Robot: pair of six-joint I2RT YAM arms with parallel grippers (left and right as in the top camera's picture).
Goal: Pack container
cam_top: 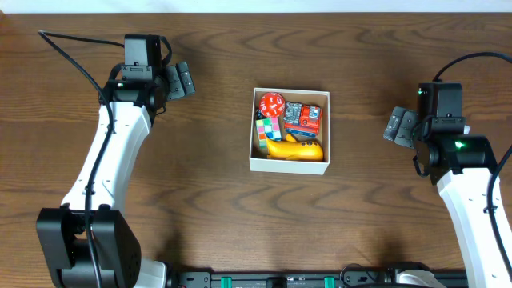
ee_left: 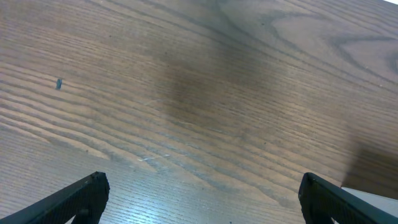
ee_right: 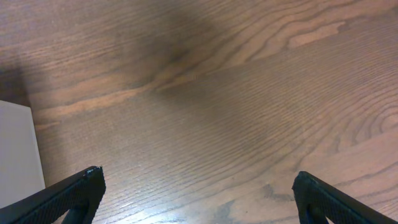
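The container [cam_top: 289,165], a square white box, sits at the table's middle in the overhead view. It holds several toys: a red die [cam_top: 271,103], a red-and-grey block [cam_top: 305,117], a multicoloured cube [cam_top: 268,129] and a yellow toy [cam_top: 296,149]. My left gripper [cam_top: 182,79] is open and empty, far left of the box at the back. My right gripper [cam_top: 401,126] is open and empty, to the right of the box. A white corner of the box shows in the left wrist view [ee_left: 373,198] and in the right wrist view [ee_right: 17,155].
Bare brown wood-grain table [cam_top: 200,184] lies all around the box. Black cables [cam_top: 72,56] run from both arms. A black rail [cam_top: 288,280] runs along the front edge.
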